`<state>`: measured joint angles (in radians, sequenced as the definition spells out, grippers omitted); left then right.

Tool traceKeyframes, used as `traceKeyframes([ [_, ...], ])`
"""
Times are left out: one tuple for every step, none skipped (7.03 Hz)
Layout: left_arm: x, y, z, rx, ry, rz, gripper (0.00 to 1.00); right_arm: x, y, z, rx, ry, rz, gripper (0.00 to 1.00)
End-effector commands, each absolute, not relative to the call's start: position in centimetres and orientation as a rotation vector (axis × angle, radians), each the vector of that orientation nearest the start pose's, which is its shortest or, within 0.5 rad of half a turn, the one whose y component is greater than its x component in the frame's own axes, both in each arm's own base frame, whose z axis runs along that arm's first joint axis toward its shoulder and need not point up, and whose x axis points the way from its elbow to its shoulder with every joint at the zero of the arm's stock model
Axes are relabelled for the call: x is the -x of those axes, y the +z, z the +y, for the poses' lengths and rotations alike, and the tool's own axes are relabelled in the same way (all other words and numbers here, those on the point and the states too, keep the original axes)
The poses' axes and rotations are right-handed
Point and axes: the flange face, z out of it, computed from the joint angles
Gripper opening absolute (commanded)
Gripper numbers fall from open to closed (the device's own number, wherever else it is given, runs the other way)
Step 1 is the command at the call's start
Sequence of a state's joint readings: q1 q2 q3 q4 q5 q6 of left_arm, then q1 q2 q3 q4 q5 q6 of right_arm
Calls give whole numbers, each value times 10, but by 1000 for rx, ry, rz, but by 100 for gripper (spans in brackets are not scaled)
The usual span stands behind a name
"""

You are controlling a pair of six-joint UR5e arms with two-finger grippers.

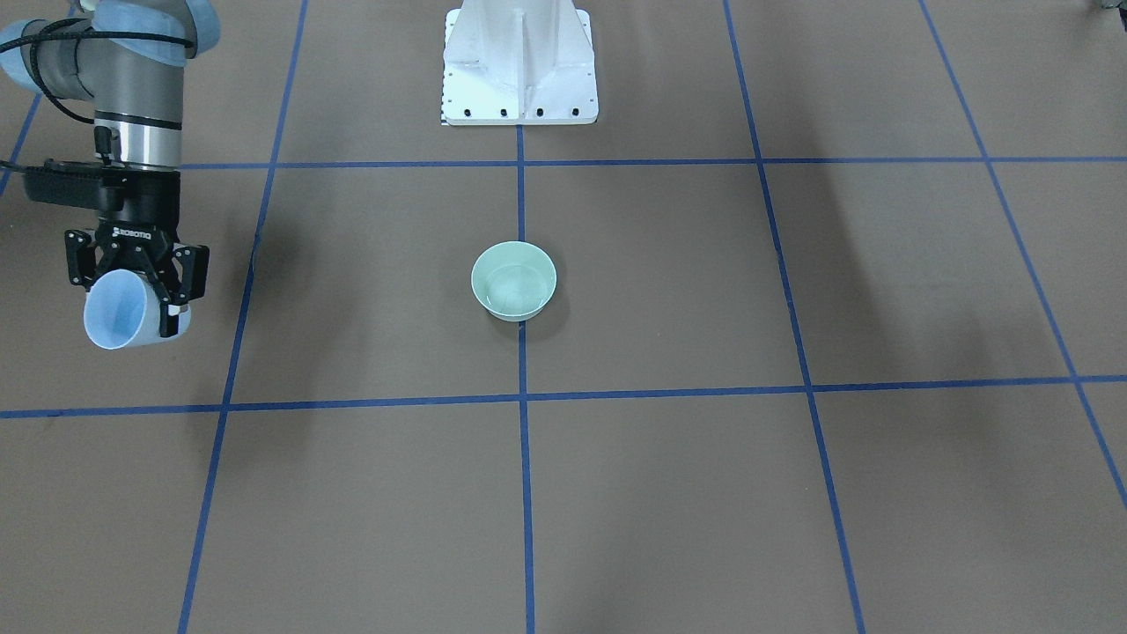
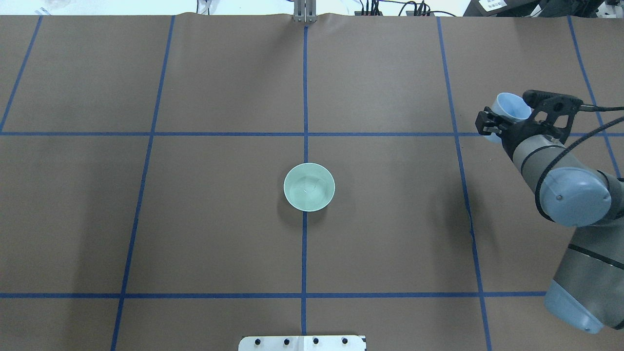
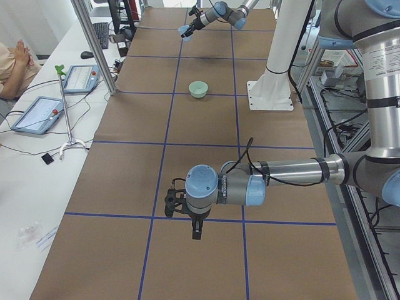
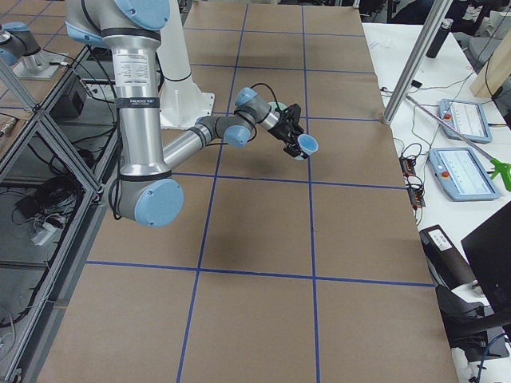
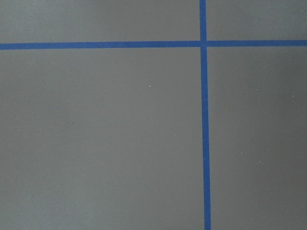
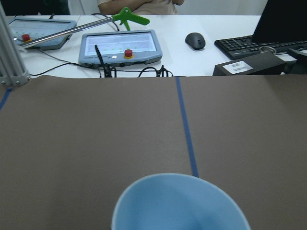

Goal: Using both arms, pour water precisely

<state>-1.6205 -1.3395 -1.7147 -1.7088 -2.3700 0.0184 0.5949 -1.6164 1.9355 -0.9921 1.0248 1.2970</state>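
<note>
blue cup [image 1: 119,313] clamped in right end effector [image 1: 132,295]; left end effector [image 3: 196,234] wide open.

Robotics lab: brown counter [image 2: 219,219] gridded with blue tape [image 2: 305,97], teach pendants [image 6: 120,47] (red stop buttons), keyboard [image 6: 254,45] on side desk [image 6: 192,62].

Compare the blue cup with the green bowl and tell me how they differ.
Colour: the cup is pale blue, the bowl pale green. Shape: the cup is narrower and deeper, the bowl wide and shallow. Pose: the cup is held tilted above the table by the right end effector, off to the side; the bowl stands upright on the table's middle, on a blue tape line. Both are plain, open-topped and handle-free.
</note>
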Motion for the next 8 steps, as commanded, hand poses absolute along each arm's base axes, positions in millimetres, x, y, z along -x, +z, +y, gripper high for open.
traceKeyframes([
  [81, 674, -394, -77, -6, 797, 100, 279, 513, -420, -911, 591, -549, 0],
  [81, 673, -394, -77, -6, 797, 100, 279, 548, -422, -930, 597, -529, 0],
  [81, 672, -395, -80, -5, 797, 100, 287, 573, -417, -955, 579, -503, 0],
  [81, 672, -397, -81, -4, 797, 100, 303, 583, -411, -960, 553, -504, 0],
  [80, 671, -398, -81, -3, 797, 100, 314, 584, -403, -974, 536, -500, 0],
  [80, 671, -399, -81, -3, 797, 100, 320, 587, -397, -992, 524, -487, 0],
  [80, 671, -399, -81, -3, 797, 100, 323, 595, -394, -1004, 516, -465, 0],
  [80, 671, -400, -81, -3, 797, 100, 331, 593, -396, -1020, 522, -465, 18],
])
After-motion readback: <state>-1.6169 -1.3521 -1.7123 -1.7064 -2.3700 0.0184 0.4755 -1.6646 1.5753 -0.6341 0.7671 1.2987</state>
